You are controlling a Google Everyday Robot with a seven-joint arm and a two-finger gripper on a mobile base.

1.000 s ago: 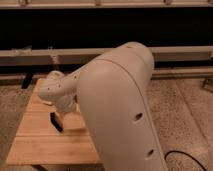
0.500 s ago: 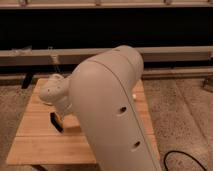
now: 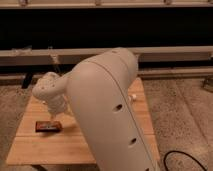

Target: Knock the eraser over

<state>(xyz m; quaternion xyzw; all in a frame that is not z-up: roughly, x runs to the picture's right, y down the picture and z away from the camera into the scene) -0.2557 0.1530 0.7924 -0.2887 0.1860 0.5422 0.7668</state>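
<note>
The eraser (image 3: 48,126), a small black block with a reddish-brown band, lies flat on the left part of the wooden table (image 3: 40,150). My gripper (image 3: 56,115) hangs from the pale wrist (image 3: 49,90) just above and to the right of the eraser, close to its right end. My large white arm (image 3: 107,115) fills the middle of the view and hides much of the table's centre.
A small white object (image 3: 132,97) sits on the table's right side beside the arm. A black cable (image 3: 176,158) lies on the speckled floor at the lower right. A long grey rail (image 3: 175,52) runs behind the table.
The eraser stood upright under the gripper before and now lies flat, tipped to the left. The arm has swung and the wrist has shifted slightly.
</note>
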